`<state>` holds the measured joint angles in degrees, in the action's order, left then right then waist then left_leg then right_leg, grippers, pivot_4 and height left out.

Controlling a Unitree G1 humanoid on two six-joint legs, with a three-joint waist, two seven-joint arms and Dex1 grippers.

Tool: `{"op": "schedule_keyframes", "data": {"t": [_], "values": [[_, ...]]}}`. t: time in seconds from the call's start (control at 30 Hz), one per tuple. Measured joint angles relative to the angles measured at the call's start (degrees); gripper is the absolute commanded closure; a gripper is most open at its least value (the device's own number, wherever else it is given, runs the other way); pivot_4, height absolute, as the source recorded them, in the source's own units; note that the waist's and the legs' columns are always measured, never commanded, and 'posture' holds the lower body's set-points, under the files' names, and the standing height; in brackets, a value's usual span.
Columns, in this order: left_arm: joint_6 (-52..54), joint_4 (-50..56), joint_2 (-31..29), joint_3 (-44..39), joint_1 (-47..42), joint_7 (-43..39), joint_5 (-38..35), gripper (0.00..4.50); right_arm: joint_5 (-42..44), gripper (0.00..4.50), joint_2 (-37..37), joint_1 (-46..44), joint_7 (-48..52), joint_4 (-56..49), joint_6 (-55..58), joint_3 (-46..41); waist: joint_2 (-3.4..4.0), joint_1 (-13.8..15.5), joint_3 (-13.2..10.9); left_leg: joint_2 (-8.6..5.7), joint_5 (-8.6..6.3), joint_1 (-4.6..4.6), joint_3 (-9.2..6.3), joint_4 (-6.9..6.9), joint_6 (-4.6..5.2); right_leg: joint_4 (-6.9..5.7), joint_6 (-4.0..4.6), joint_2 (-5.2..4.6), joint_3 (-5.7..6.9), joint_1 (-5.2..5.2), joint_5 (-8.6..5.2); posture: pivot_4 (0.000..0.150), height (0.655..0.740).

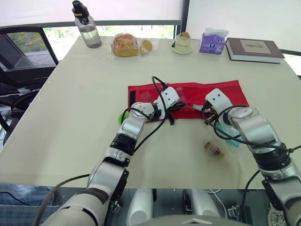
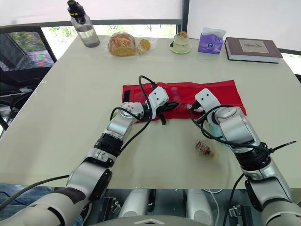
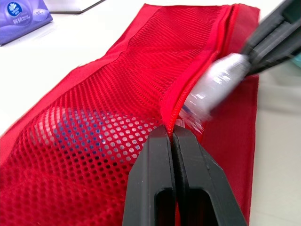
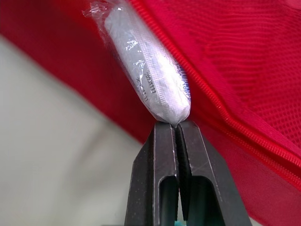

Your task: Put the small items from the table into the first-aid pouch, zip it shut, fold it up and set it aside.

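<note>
A red pouch (image 1: 214,90) lies flat and unfolded across the middle of the table (image 1: 80,108). Its front is open mesh, with a red zipper running along the near edge. Something pale with blue marks shows through the mesh, but it is too blurred to identify.

The packet (image 4: 146,70) is a small white roll in clear crinkled wrap. It has a line of dark print and a blue patch, both too small to read. A purple tissue pack (image 3: 21,16) carries a round blue logo with illegible writing.

The left gripper (image 3: 172,134) is closed, pinching the lip of the pouch at the zipper. The right gripper (image 4: 177,126) is closed on the near end of the packet. The packet's far end rests at the pouch opening, just beside the left fingertips.

A small wrapped item (image 1: 214,149) lies on the table near the right arm.
</note>
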<state>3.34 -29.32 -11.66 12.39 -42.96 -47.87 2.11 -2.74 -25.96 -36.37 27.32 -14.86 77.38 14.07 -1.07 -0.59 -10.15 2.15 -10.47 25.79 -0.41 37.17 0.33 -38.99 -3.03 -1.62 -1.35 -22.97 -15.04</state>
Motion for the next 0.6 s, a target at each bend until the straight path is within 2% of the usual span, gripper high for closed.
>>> {"op": "schedule_keyframes", "data": {"t": [0.27, 0.6], "values": [[0.7, 1.5, -0.1, 0.7, 0.9, -0.8, 0.0, 4.5, 1.3, 4.47, 10.2, -3.2, -5.5, 2.5, 3.7, -3.3, 0.02, -0.2, 0.0, 0.02, 0.0, -0.01, -0.01, -0.09, 0.0, -0.01, 0.01, 0.04, 0.0, -0.03, 0.0, 0.15, 0.74], [0.7, 1.6, 0.0, 0.8, 0.8, -1.0, 0.0, 4.5, 1.4, 4.47, 17.7, -5.2, -10.7, 6.5, 2.4, -3.9, 0.03, -0.2, 0.0, 0.02, 0.0, -0.01, -0.02, -0.1, 0.0, -0.01, 0.0, 0.04, 0.01, -0.04, 0.0, 0.15, 0.74]]}}
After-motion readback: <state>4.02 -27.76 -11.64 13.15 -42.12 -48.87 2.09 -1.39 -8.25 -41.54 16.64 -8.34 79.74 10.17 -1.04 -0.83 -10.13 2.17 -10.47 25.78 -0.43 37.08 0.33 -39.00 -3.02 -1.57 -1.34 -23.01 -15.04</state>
